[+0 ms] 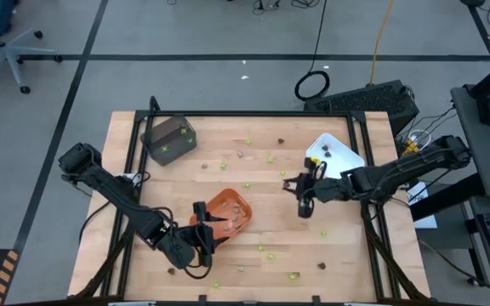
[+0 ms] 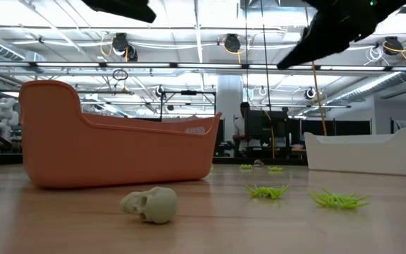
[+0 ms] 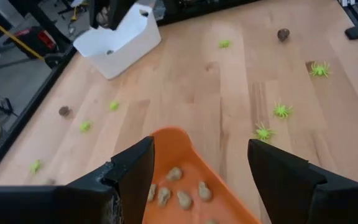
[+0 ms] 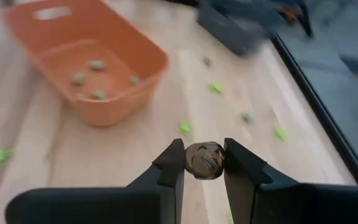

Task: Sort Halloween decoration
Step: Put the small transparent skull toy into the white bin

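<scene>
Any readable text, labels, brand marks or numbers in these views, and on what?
None can be read.
Orange tray: a pale patch on its far wall, too blurred to read.
White tray, dark grey tray: no marking visible.
Right gripper, shut on a dark brown piece: no lettering.

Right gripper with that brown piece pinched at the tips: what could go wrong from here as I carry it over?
The right gripper holds the round dark brown piece only at its fingertips, so it may roll out mid-carry. Lime-green pieces lie scattered on the table beneath, so a low sweep could scatter them. The left gripper hangs open at the orange tray holding tan-grey pieces; a bump could shift that tray.
</scene>
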You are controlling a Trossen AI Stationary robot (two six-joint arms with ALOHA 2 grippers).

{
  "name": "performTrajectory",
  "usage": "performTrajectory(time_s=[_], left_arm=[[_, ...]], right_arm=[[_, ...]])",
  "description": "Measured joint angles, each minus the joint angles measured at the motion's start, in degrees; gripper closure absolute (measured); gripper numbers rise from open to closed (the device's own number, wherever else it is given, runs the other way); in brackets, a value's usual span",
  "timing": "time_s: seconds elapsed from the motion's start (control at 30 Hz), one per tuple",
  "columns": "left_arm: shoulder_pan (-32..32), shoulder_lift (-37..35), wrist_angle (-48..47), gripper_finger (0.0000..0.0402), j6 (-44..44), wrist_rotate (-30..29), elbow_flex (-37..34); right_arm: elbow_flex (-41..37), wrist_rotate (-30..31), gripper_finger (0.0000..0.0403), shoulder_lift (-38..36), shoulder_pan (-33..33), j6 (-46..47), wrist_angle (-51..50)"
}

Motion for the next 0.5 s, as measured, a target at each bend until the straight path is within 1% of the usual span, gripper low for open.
performTrajectory(time_s=[0.07, 0.23, 0.37, 0.5], left_arm=[[-0.40, -0.80, -1.70, 0.0148, -1.95, -0.28, 0.00], [-0.92, -2.79, -4.48, 0.0148, -6.42, -1.64, 0.02], [-1.87, -3.06, -6.74, 0.0148, -8.04, -1.74, 0.04], [-2.70, -3.17, -9.41, 0.0148, -11.94, -1.73, 0.04]], right_arm=[[0.00, 1.74, 0.0342, 0.00, -1.52, 4.58, -2.77], [0.00, 1.86, 0.0342, 0.00, -7.51, 14.01, -12.83], [0.00, 1.78, 0.0341, 0.00, -12.43, 19.77, -21.11], [0.00, 1.76, 0.0341, -0.38, -16.26, 24.25, -27.65]])
